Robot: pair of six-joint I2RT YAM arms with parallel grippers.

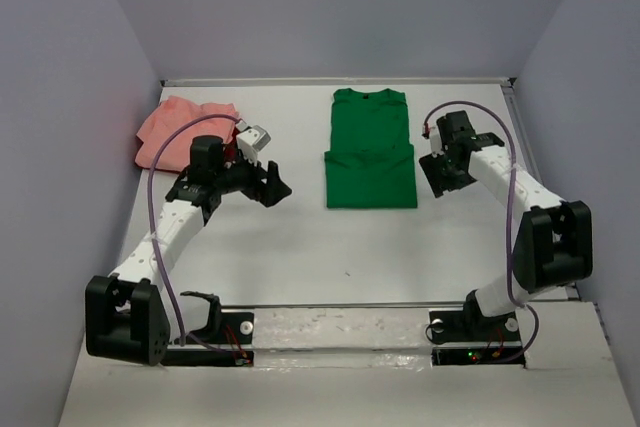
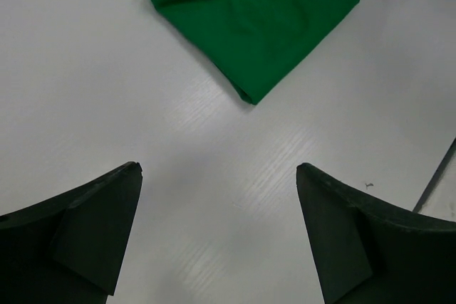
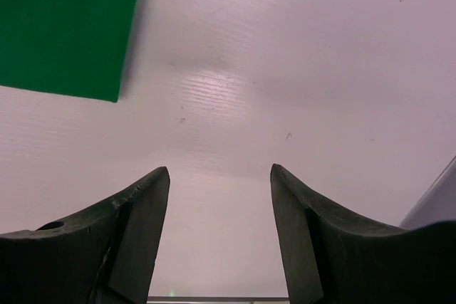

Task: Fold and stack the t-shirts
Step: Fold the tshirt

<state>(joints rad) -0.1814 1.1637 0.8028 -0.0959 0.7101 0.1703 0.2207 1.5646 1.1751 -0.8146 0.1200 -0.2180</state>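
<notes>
A bright green t-shirt (image 1: 370, 150) lies flat on the white table, folded into a narrow rectangle with its collar at the far end. Its near corner shows in the left wrist view (image 2: 256, 12) and in the right wrist view (image 3: 64, 26). A salmon-pink t-shirt (image 1: 180, 129) lies crumpled at the far left. My left gripper (image 1: 272, 185) hovers left of the green shirt, jaws wide open (image 2: 219, 172) over bare table. On the green shirt's right side is my right gripper (image 1: 440, 169), open (image 3: 219, 170) with nothing between its fingers.
Grey walls enclose the table on three sides. A raised rail (image 1: 330, 82) runs along the far edge. The arm bases (image 1: 340, 332) sit on a strip at the near edge. A purple cable (image 1: 160, 187) loops over each arm.
</notes>
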